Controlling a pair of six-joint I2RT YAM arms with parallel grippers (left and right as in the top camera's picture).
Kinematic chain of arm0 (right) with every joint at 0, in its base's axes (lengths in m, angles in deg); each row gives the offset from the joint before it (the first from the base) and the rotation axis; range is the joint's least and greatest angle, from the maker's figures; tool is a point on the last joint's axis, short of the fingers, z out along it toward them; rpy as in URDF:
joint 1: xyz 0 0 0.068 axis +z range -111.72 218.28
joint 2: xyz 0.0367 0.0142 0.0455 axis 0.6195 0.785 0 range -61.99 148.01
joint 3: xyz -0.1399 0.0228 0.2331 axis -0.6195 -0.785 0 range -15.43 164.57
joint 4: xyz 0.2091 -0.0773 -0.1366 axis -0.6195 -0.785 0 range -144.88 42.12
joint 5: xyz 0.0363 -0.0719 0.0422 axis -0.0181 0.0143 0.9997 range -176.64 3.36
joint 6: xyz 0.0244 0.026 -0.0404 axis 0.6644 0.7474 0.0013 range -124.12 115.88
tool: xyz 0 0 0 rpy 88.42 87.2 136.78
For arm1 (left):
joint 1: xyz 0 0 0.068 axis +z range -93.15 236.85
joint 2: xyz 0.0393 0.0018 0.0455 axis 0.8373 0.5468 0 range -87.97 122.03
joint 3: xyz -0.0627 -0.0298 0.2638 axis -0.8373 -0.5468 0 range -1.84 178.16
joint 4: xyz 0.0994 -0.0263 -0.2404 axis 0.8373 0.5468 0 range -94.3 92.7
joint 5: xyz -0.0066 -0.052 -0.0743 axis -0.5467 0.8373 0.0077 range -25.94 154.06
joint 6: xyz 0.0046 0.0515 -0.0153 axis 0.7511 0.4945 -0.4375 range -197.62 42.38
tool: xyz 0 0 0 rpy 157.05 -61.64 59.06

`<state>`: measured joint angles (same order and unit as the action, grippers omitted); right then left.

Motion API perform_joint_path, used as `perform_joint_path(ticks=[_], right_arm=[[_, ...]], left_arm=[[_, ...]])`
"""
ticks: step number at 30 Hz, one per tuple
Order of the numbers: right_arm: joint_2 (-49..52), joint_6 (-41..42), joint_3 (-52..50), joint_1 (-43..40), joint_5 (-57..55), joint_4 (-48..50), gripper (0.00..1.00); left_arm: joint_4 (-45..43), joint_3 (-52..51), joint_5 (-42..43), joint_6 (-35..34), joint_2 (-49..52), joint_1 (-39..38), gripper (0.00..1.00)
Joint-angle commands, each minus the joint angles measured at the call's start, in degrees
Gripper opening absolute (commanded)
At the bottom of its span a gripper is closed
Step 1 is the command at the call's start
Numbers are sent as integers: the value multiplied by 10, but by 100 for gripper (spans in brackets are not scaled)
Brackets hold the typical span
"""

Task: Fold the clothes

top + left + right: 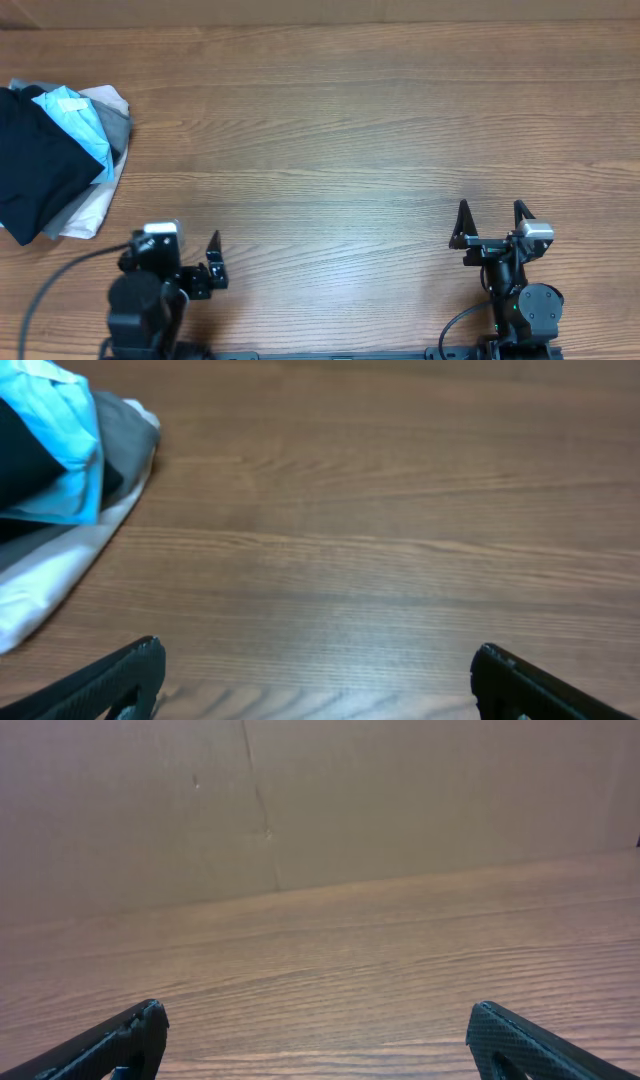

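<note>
Wood table point(350, 120), black clothes point(35, 170) far left, L pincer point(315, 655), R pincer point(490, 218) both released

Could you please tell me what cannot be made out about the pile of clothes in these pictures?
Overhead: black garment cut off by the left edge and folded, so its outline and sleeves are unclear.
Overhead: light blue shirt folded among the others; any print is too small to make out.
Overhead: grey garment and white garment mostly covered by the others; their shapes cannot be told.
Right wrist: no clothes in view at all.
</note>
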<state>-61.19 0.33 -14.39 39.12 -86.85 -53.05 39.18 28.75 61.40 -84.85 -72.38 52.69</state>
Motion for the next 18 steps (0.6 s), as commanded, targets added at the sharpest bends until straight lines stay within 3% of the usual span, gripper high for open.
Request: perform_joint_path(ticks=[1, 8, 13, 18], right_arm=[[-3, 0, -6, -1, 1, 3, 100], [-3, 0, -6, -1, 1, 3, 100], [-3, 0, -6, -1, 1, 3, 100], [-3, 0, -6, -1, 1, 3, 100]], left_arm=[[-77, -90, -7, 8, -66, -4, 100], [-263, -230, -5, 4, -154, -4, 100], [-408, -306, -9, 6, -154, -4, 100], [-394, -303, -7, 8, -153, -3, 100]])
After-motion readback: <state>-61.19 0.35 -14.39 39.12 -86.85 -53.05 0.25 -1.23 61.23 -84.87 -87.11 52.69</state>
